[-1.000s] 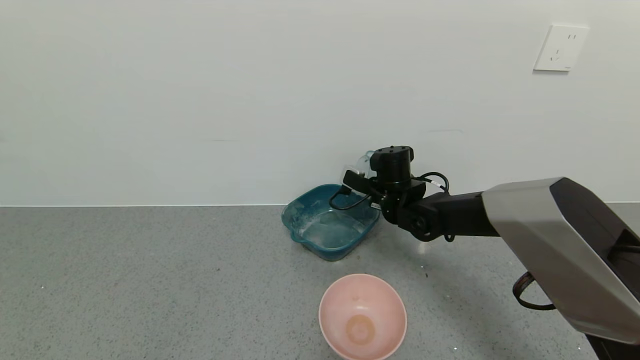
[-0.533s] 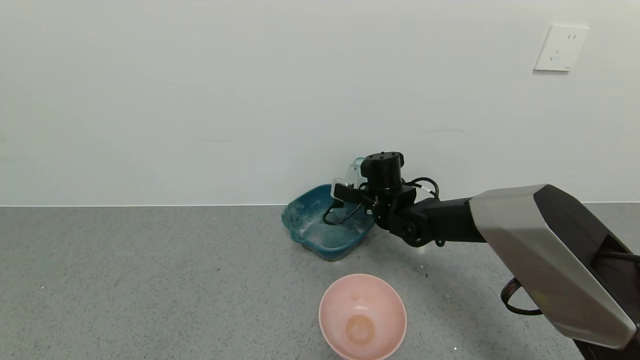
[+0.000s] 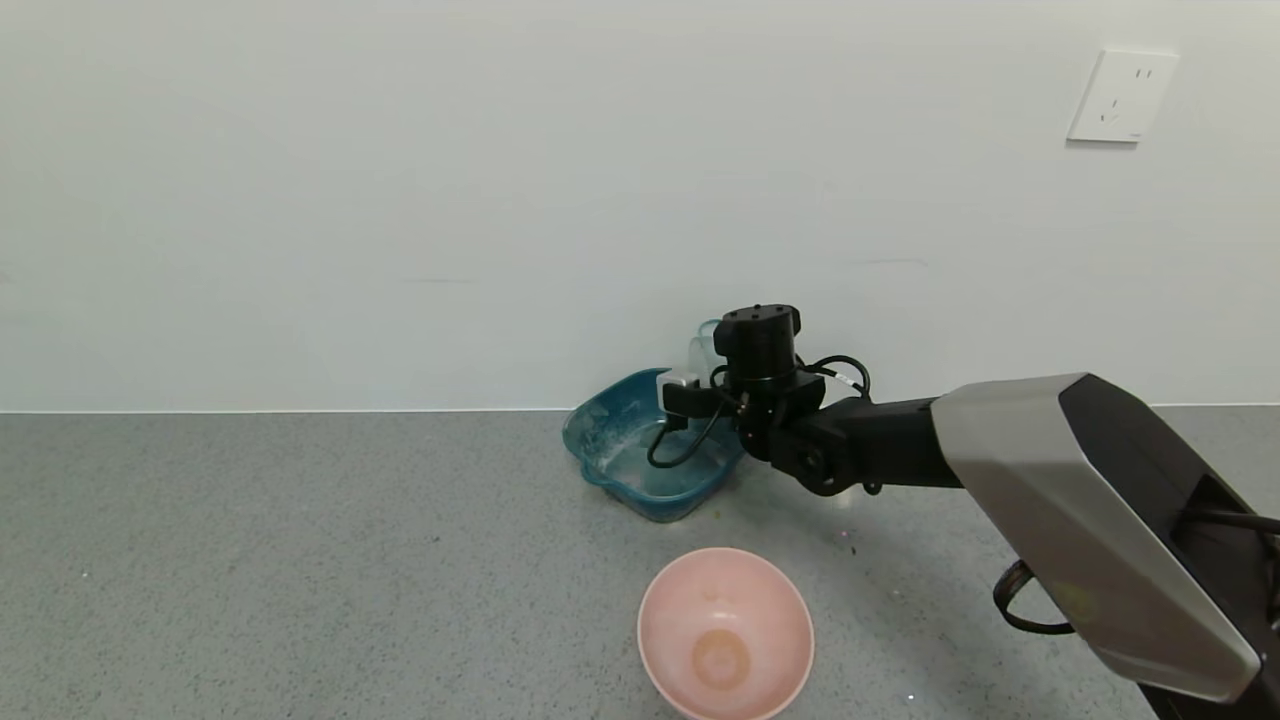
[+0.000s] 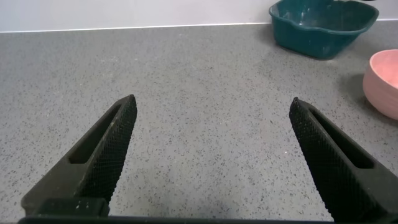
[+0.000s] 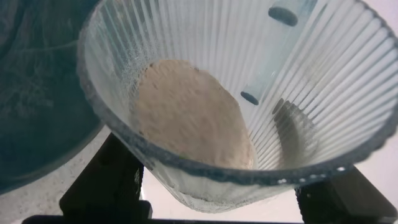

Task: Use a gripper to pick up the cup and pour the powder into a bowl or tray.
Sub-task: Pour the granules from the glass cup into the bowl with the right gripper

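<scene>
My right gripper [image 3: 712,372] is shut on the clear ribbed cup [image 3: 703,347] and holds it over the far right part of the dark teal basin [image 3: 600,420], which is dusted white and sits against the wall. In the right wrist view the cup [image 5: 298,81] fills the picture, tilted toward the basin [image 5: 37,93], with off-white powder [image 5: 186,112] lying against its lower side near the rim. The black fingers [image 5: 102,186] press its sides. My left gripper [image 4: 211,140] is open and empty, well above the bare counter, far from the basin [image 4: 323,28].
A round pink bowl [image 3: 725,632] stands on the grey speckled counter in front of the basin; it also shows in the left wrist view [image 4: 382,84]. The white wall runs right behind the basin, with a socket [image 3: 1120,96] high at the right.
My right arm has moved left with the cup, from the basin's right edge to over the basin, and lowered a little. The left gripper view has no earlier frame.
</scene>
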Robot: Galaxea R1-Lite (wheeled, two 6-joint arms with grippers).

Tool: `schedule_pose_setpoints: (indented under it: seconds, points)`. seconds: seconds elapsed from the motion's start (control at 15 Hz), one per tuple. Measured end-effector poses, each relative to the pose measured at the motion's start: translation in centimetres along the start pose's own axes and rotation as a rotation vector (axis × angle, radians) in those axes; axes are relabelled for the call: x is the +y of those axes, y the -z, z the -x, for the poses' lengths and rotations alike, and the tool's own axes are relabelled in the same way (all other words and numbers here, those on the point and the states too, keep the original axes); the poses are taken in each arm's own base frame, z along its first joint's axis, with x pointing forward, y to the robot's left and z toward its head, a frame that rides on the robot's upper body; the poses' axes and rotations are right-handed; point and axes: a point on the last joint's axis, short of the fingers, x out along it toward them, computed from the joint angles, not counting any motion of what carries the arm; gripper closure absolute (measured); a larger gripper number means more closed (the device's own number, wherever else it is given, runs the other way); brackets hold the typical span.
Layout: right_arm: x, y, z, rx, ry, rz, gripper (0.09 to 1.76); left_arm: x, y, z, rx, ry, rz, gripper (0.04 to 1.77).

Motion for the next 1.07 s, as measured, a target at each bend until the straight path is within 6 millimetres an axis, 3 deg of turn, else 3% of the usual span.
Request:
schedule_pose_setpoints:
  seconds: [1.07]
  points:
    - [-0.21, -0.41, 0.66, 0.066, 0.002, 0.277, 0.50, 0.00, 0.00, 0.00, 0.000, -0.001, 0.000, 0.05]
